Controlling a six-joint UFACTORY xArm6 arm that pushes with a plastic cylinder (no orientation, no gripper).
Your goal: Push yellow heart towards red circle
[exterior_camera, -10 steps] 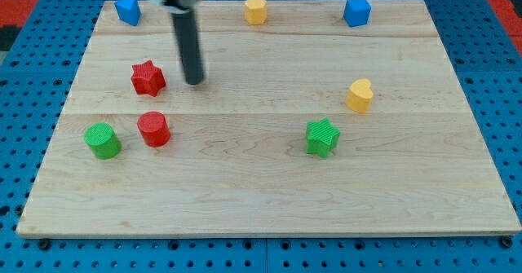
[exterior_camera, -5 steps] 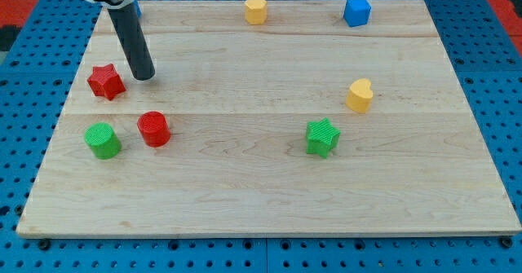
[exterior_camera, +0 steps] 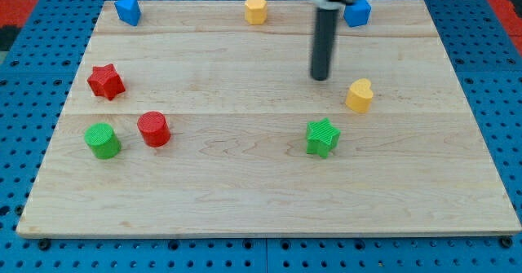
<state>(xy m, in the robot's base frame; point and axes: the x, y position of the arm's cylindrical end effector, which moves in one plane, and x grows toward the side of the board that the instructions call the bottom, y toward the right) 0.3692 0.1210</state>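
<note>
Yellow target: the yellow heart-shaped block (exterior_camera: 360, 95) sits on the view's right half of the pale wooden board (exterior_camera: 261, 200), mid-height.
Goal marker: the red round cylinder block (exterior_camera: 153, 129) stands on the view's left side, well apart from the yellow heart, with the green round cylinder block (exterior_camera: 103, 140) just beside it on its left.
Tool: I have no gripper on this rig; the arm ends in a straight dark rod that holds nothing.
Tip position: my tip (exterior_camera: 320, 78) is near the yellow heart, on its upper-left, not touching it.
Obstacle: the green star-shaped block (exterior_camera: 323, 137) lies below and left of the yellow heart, close to the straight line toward the red cylinder.
Other blocks: a red star-shaped block (exterior_camera: 105, 81) at left; a blue block (exterior_camera: 127, 10), a yellow block (exterior_camera: 256, 9) and a blue cube (exterior_camera: 356, 12) along the top edge.
Progress: I judge the push not yet begun; the whole gap between heart and cylinder is left to cover.
Remaining: my tip is on the wrong side. I would bring it round to the heart's right, then push leftward, passing above the green star.
</note>
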